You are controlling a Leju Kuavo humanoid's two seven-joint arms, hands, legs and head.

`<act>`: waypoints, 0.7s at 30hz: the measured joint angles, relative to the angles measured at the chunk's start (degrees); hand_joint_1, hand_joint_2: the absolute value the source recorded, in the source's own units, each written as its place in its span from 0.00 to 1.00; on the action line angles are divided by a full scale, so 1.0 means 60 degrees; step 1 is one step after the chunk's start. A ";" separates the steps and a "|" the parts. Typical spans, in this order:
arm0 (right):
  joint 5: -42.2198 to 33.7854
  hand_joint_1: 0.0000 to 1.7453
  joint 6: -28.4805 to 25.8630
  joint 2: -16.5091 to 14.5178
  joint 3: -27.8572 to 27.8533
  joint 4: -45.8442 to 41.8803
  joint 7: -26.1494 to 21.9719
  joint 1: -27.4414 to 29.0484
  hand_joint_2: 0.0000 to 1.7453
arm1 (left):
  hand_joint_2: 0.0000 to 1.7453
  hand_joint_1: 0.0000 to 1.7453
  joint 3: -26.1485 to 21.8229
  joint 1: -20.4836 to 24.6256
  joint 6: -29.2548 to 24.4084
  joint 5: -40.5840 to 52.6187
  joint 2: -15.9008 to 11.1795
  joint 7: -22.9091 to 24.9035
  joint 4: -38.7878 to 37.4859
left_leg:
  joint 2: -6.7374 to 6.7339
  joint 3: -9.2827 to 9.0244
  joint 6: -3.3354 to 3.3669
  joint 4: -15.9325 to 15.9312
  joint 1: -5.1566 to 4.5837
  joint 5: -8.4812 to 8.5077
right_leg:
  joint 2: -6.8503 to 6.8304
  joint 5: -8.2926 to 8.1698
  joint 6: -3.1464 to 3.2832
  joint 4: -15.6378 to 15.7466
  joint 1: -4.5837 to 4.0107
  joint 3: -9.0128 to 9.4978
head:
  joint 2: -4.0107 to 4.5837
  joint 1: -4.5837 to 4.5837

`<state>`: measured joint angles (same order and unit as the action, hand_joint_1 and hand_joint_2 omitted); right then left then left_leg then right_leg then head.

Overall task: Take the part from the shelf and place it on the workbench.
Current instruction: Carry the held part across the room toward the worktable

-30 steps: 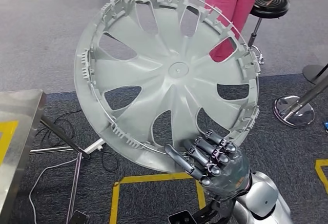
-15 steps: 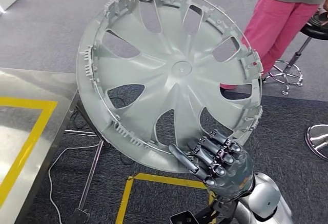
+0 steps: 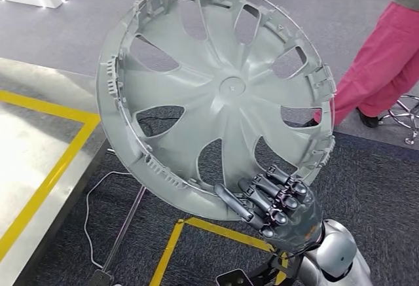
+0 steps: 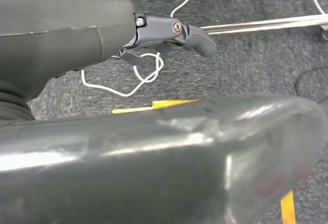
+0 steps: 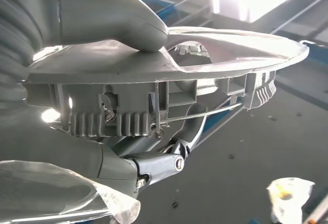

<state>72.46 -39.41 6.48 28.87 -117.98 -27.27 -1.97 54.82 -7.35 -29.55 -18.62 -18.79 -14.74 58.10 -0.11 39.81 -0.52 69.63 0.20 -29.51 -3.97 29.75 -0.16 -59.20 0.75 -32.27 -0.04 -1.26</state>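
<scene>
Whole view swung since a second ago, camera turn: workbench (image 3: 35, 148) now fills more of left side, person's pink trousers (image 3: 383, 70) pushed to right edge. Grip on part same as before. Nearest: right hand (image 3: 277, 207) clamped on lower rim of wheel cover (image 3: 217, 96), dark fingers (image 3: 256, 194) over inner face, thumb (image 5: 112, 14) pressed on other side. Cover held tilted, above dark carpet, beside workbench edge, not on it. Left hand (image 4: 170, 32) hangs over floor, holds nothing, fingers partly extended. Yellow floor tape (image 3: 222, 233) below cover. White cable (image 3: 91, 204) under bench.
</scene>
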 joint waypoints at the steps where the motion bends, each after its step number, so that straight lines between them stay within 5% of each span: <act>1: 0.0001 1.00 0.0000 -0.0003 -0.0001 -0.0001 -0.0005 0.0001 1.00 | 0.00 0.00 0.0002 0.0002 0.0000 0.0000 -0.0005 0.0001 0.0000 | -0.0233 -0.0333 0.0056 -0.0634 -0.0045 0.0272 | -0.0114 0.0036 -0.0010 0.0005 -0.0014 0.0050 | 0.0000 -0.0004; 4: 0.0003 1.00 -0.0001 -0.0019 -0.0017 -0.0007 -0.0010 -0.0005 1.00 | 0.00 0.00 0.0002 0.0035 0.0000 -0.0002 -0.0012 0.0010 0.0000 | -0.0774 -0.0807 0.0205 -0.1653 -0.0231 0.0458 | -0.0447 0.0127 -0.0097 0.0016 -0.0101 0.0130 | 0.0000 -0.0002; 6: 0.0005 1.00 -0.0001 -0.0030 -0.0026 -0.0010 -0.0019 -0.0008 1.00 | 0.00 0.00 0.0002 0.0017 0.0000 -0.0006 -0.0021 0.0021 0.0000 | -0.0574 -0.0824 0.0267 -0.1761 -0.0224 0.0463 | -0.0650 0.0193 -0.0194 0.0043 -0.0114 0.0166 | -0.0001 -0.0006; 8: 0.0005 1.00 -0.0002 -0.0035 -0.0031 -0.0015 -0.0025 -0.0004 1.00 | 0.00 0.00 0.0003 -0.0006 -0.0002 -0.0008 -0.0022 0.0029 0.0000 | -0.0316 -0.0901 0.0350 -0.1872 -0.0156 0.0502 | -0.0291 0.0413 -0.0287 -0.0229 -0.0078 0.0081 | 0.0000 -0.0027; 10: 0.0006 1.00 -0.0004 -0.0037 -0.0045 -0.0023 -0.0029 0.0008 1.00 | 0.00 0.00 0.0003 0.0022 -0.0002 -0.0008 -0.0016 0.0034 0.0000 | -0.0061 -0.0943 0.0419 -0.1914 -0.0113 0.0517 | 0.0364 0.0895 -0.0326 -0.1248 -0.0042 -0.0421 | 0.0001 -0.0067; 12: 0.0013 1.00 -0.0004 -0.0037 -0.0067 -0.0025 -0.0033 0.0020 1.00 | 0.00 0.00 0.0004 0.0047 0.0000 -0.0010 -0.0006 0.0036 0.0000 | 0.0226 -0.0957 0.0446 -0.1907 -0.0106 0.0509 | 0.0614 0.1240 -0.0340 -0.2413 -0.0033 -0.1105 | 0.0000 -0.0083; 13: 0.0018 1.00 -0.0003 -0.0037 -0.0076 -0.0025 -0.0034 0.0025 1.00 | 0.00 0.00 0.0005 0.0044 0.0000 -0.0011 -0.0001 0.0037 0.0000 | 0.0376 -0.0974 0.0446 -0.1904 -0.0104 0.0502 | 0.0643 0.1165 -0.0344 -0.2612 -0.0031 -0.1286 | 0.0000 -0.0081; 15: 0.0025 1.00 -0.0003 -0.0037 -0.0086 -0.0025 -0.0034 0.0029 1.00 | 0.00 0.00 0.0006 0.0035 0.0001 -0.0011 0.0005 0.0040 0.0000 | 0.0677 -0.1033 0.0420 -0.1886 -0.0088 0.0469 | 0.0739 0.0484 -0.0339 -0.1880 -0.0011 -0.1085 | 0.0000 -0.0080; 17: 0.0029 1.00 -0.0004 -0.0037 -0.0093 -0.0029 -0.0034 0.0035 1.00 | 0.00 0.00 0.0005 0.0045 0.0001 -0.0011 0.0005 0.0045 -0.0001 | 0.0949 -0.1038 0.0342 -0.1823 -0.0072 0.0414 | 0.1221 -0.0107 -0.0338 -0.0640 0.0068 -0.0556 | 0.0000 -0.0078; 19: 0.0033 1.00 -0.0007 -0.0037 -0.0096 -0.0040 -0.0035 0.0034 1.00 | 0.00 0.00 0.0005 0.0049 0.0002 -0.0014 0.0000 0.0051 -0.0003 | 0.1187 -0.0942 0.0232 -0.1775 -0.0044 0.0411 | 0.1599 -0.0198 -0.0322 -0.0096 0.0112 -0.0287 | -0.0001 -0.0073; 21: 0.0036 1.00 -0.0010 -0.0042 -0.0100 -0.0049 -0.0038 0.0025 1.00 | 0.00 0.00 0.0010 0.0019 0.0006 -0.0016 -0.0010 0.0056 -0.0004 | 0.1378 -0.0863 0.0127 -0.1780 -0.0007 0.0442 | 0.1460 -0.0179 -0.0251 -0.0044 0.0099 -0.0241 | -0.0002 -0.0071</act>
<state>72.67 -39.47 6.22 28.27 -118.28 -27.50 -1.81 54.88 -7.23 -29.52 -18.72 -18.85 -14.41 58.07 8.16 34.63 0.24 58.95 0.16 -26.86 4.80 28.68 -1.66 -59.46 1.35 -33.71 -0.05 -1.69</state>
